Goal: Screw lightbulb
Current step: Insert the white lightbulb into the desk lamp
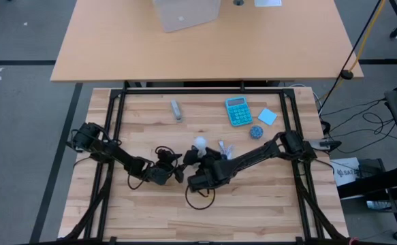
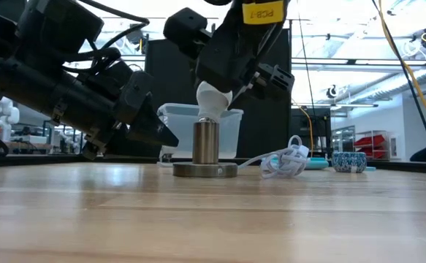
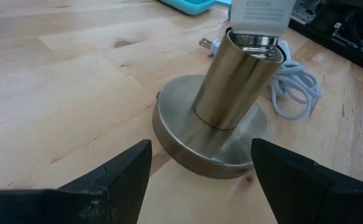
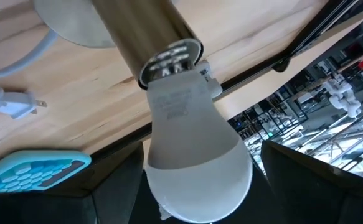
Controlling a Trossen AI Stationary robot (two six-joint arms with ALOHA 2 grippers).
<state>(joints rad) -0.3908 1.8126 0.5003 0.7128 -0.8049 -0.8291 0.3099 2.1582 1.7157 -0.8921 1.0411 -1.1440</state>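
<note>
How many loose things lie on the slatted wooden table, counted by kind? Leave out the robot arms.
Lightbulb: 1
Metal socket base: 1
White cable: 1
Teal calculator: 1
Blue paper square: 1
Small patterned bowl: 1
Small grey stick-like object: 1
Total: 7

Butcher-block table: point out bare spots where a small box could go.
The wooden butcher-block table is bare along its near edge below both dark arms, and at its far left corner beside the small grey bar. Crowded: the centre around the white lightbulb and the far right by the turquoise calculator.
</note>
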